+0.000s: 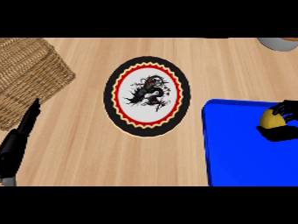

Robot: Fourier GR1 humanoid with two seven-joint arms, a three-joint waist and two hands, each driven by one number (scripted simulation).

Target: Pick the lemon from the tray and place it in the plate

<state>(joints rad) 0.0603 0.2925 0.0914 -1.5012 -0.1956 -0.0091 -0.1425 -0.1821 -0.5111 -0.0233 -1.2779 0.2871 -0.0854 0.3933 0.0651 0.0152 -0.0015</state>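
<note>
**Wooden desk, right hand on the lemon**

A light wooden desk point(80, 144) carries a round plate point(147, 96) near its middle, black-rimmed with a red zigzag ring and a dark dragon figure on white. A woven wicker basket point(19, 78) sits at the far left corner. A blue tray point(248, 148) lies at the near right corner. Over the tray's far right part the right hand point(286, 122) has its fingers point(292, 108) curled round the yellow lemon point(272, 119). The left hand point(15, 144) rests by the desk's near left edge, fingers straight and pressed together. A grey pot point(280, 43) shows at the far right edge.
</note>
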